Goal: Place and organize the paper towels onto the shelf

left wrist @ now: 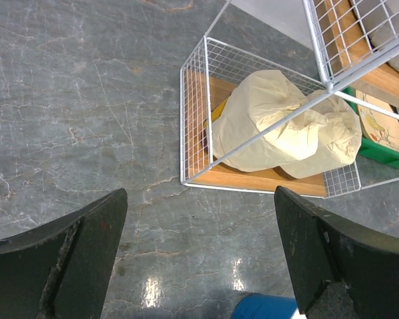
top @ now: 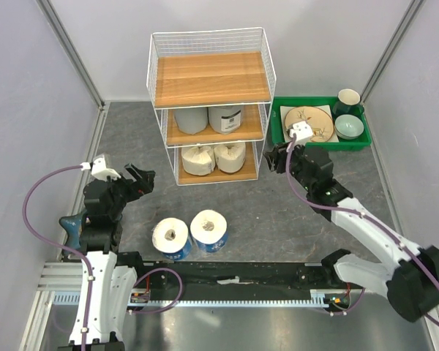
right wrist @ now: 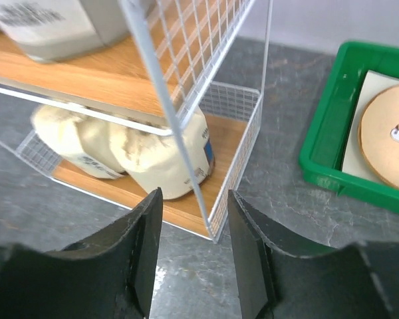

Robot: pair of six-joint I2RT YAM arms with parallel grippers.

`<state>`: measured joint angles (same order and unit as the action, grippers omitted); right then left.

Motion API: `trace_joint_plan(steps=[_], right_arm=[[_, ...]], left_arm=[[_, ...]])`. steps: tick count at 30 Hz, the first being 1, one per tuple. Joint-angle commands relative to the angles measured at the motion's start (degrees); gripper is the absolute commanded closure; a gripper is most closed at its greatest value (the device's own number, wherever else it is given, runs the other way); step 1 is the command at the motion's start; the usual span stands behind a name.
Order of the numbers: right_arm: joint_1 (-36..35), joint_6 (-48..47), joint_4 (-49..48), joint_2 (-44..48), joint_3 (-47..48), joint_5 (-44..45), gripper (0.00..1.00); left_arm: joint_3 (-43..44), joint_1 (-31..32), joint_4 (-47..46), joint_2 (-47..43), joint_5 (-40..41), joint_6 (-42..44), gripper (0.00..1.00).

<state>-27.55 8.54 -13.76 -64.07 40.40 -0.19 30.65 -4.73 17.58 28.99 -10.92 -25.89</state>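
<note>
Hovering at the right side of the shelf (top: 212,79), the right claw (top: 278,155) is seen with jaws parted and nothing between them, beside the bottom tier where the cream rolls (top: 212,157) are lodged. The grey rolls (top: 208,118) are stowed on the middle tier, like grouped with like. Two blue-wrapped rolls (top: 209,229) are stood on the worktop (top: 278,212) at lower centre, near the left claw (top: 139,179), below and to its right. That claw is spread wide and unladen. The top tier is judged to be meant for them.
</note>
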Motion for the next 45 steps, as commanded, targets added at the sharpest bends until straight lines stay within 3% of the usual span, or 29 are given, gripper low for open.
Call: trace_joint_plan(steps=[1, 5, 10, 15, 17, 18, 19, 22, 28, 45], right_arm=[[-0.84, 3.4, 10.64, 7.37, 0.64, -0.96, 0.47], [-3.38, 10.08, 21.38, 12.04, 3.27, -5.42, 0.44], [-17.07, 18.87, 31.05, 10.2, 4.77, -5.44, 0.43], [-33.32, 24.24, 35.29, 2.83, 8.11, 6.31, 0.4], [-35.72, 25.47, 35.99, -0.59, 9.78, 9.75, 0.34], [-37.56, 26.7, 35.91, -1.4, 10.13, 11.42, 0.25], [-38.36, 26.88, 35.12, -2.19, 10.4, 14.22, 0.07], [-39.51, 27.76, 33.98, -4.92, 11.36, 16.09, 0.04], [-39.69, 28.46, 33.1, -10.1, 13.73, 18.99, 0.03], [-39.95, 28.82, 29.49, -18.54, 15.41, 16.88, 0.1]], left_arm=[[-0.24, 0.16, -1.41, -0.43, -0.77, 1.9, 0.02], [-0.42, 0.16, -1.5, -0.52, -0.77, 1.9, 0.01], [-0.25, 0.16, -1.33, -0.25, -0.68, 2.07, 0.02], [-0.24, 0.07, -1.32, -0.08, -0.86, 1.98, 0.02], [-0.33, 0.16, -1.41, -0.08, -0.86, 1.98, 0.02], [-0.33, 0.07, -1.41, -0.08, -0.69, 1.9, 0.01], [-0.25, 0.16, -1.41, 0.01, -0.68, 1.9, 0.02], [-0.25, 0.07, -1.15, -0.08, -0.51, 2.07, 0.01], [-0.25, 0.25, -1.24, -0.08, -0.51, 2.16, 0.01], [-0.33, 0.25, -1.24, -0.43, -0.33, 1.98, 0.01]])
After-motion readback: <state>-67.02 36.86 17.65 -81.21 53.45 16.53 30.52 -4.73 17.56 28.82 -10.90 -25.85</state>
